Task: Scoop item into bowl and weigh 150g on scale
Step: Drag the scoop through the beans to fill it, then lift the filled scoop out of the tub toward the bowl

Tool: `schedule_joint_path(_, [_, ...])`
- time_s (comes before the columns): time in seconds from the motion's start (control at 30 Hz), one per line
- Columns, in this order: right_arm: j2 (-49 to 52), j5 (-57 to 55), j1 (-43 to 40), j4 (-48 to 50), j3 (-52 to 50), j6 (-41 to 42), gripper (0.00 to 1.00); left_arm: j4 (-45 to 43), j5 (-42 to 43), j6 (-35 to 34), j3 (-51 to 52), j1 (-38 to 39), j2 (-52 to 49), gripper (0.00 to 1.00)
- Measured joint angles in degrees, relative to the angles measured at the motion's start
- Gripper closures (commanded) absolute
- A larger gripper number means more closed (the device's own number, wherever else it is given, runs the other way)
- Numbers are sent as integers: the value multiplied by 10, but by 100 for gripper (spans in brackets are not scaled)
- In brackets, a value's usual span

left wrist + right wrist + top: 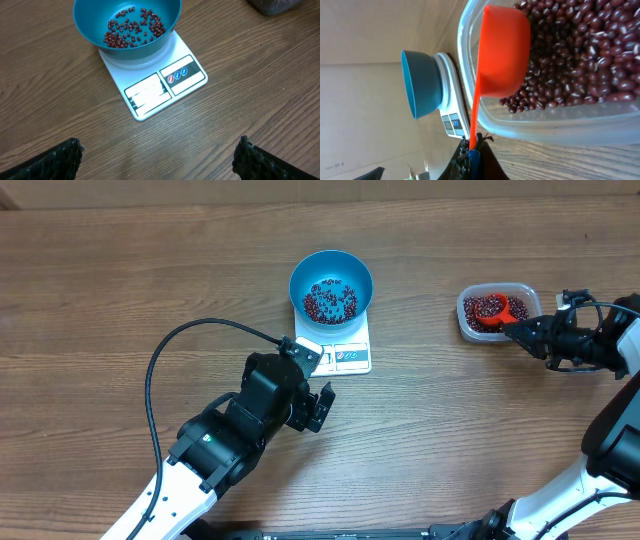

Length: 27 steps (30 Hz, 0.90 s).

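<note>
The blue bowl (331, 280) stands on the white scale (347, 355) with a thin layer of dark red beans (330, 301) in it. More beans (580, 50) fill a clear tub (497, 330) at the right. My right gripper (522, 330) is shut on the handle of an orange scoop (502, 45), whose cup sits inside the tub against the beans. My left gripper (315, 406) hangs open just in front of the scale, holding nothing. The left wrist view shows the bowl (85, 15), the scale (165, 87) and both fingertips (60, 162) wide apart over bare wood.
A black cable (165, 350) loops over the table left of my left arm. The right wrist view also catches the bowl (422, 82) and the scale (452, 107) beyond the tub's rim (545, 125). The tub's corner (272, 5) shows at the top right of the left wrist view.
</note>
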<state>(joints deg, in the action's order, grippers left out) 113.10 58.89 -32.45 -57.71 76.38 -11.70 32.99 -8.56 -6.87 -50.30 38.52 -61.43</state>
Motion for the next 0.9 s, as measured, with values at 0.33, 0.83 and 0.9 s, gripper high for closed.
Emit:
schedule_joint_path(0.33, [0, 25, 0, -15, 0, -12, 96, 0, 0, 0, 0, 0, 0, 0])
schedule_joint_path(0.83, [0, 117, 2, -71, 0, -72, 96, 0, 0, 0, 0, 0, 0, 0])
schedule_joint_path(0.9, [0, 138, 5, -84, 0, -85, 96, 0, 0, 0, 0, 0, 0, 1])
